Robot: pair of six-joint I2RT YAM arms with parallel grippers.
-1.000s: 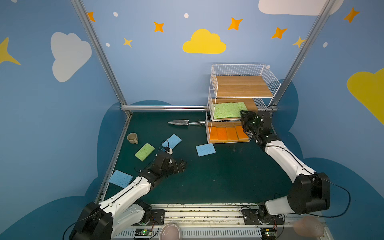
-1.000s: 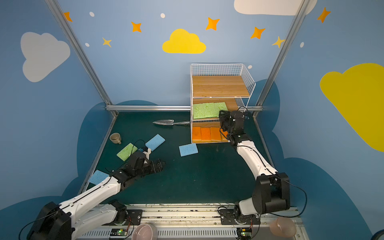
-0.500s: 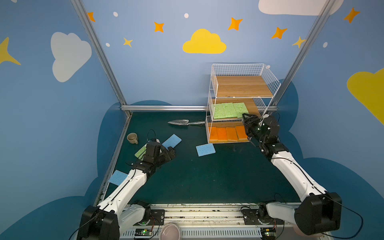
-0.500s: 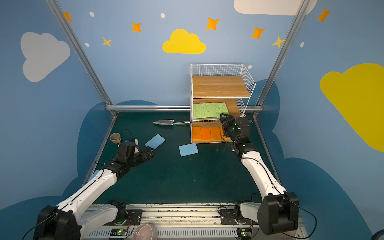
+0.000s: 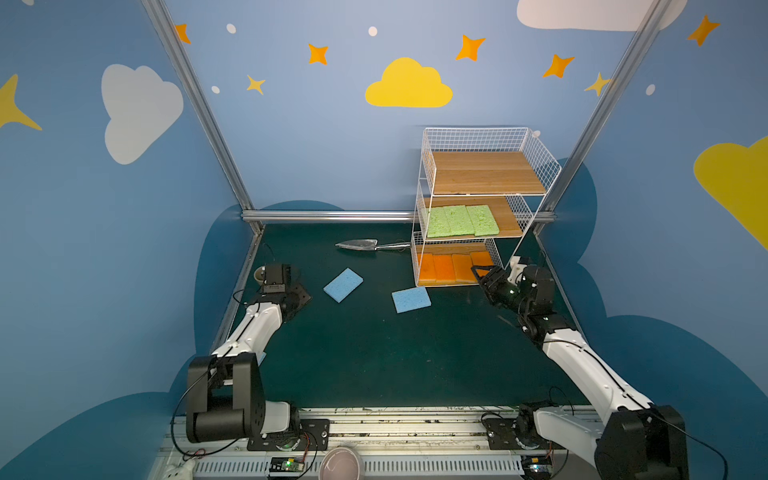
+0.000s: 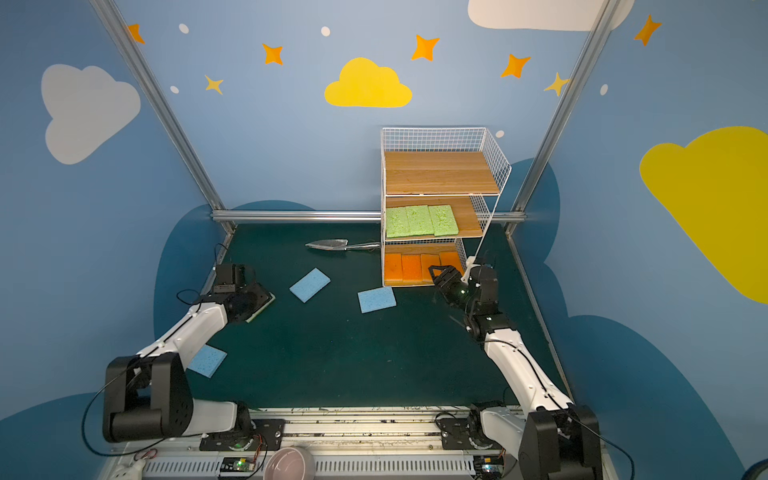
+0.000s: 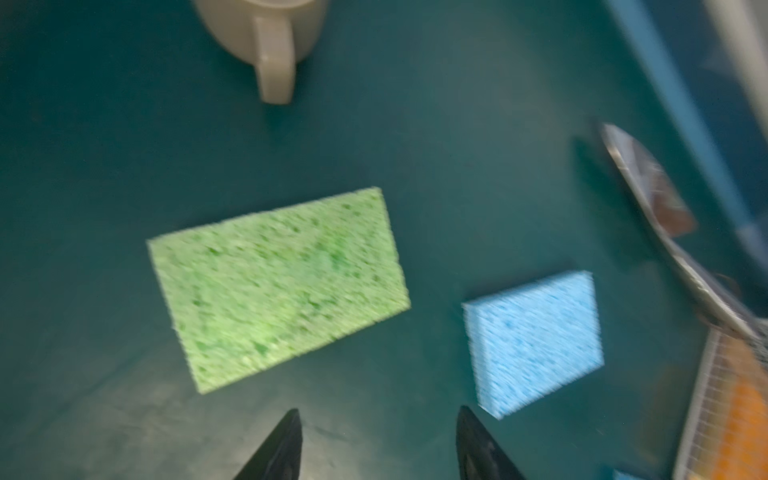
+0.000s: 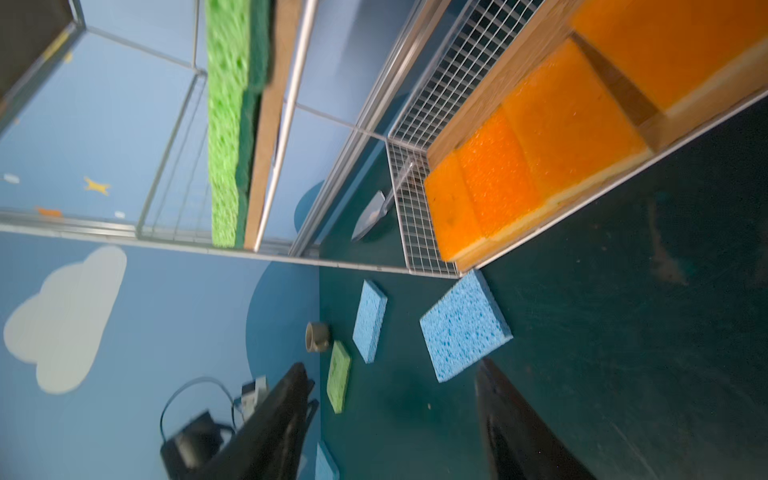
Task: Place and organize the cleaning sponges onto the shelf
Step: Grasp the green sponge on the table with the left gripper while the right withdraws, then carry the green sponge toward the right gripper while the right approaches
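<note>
The left arm (image 6: 195,328) hides most of a green sponge (image 6: 262,307); its wrist view crops the mug (image 7: 266,33)

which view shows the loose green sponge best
The left wrist view: the green sponge fills the middle with its whole top face showing, if slightly blurred. The right wrist view shows it small and nearly edge-on. In a top view only a sliver of its edge peeks past the left arm.
</note>
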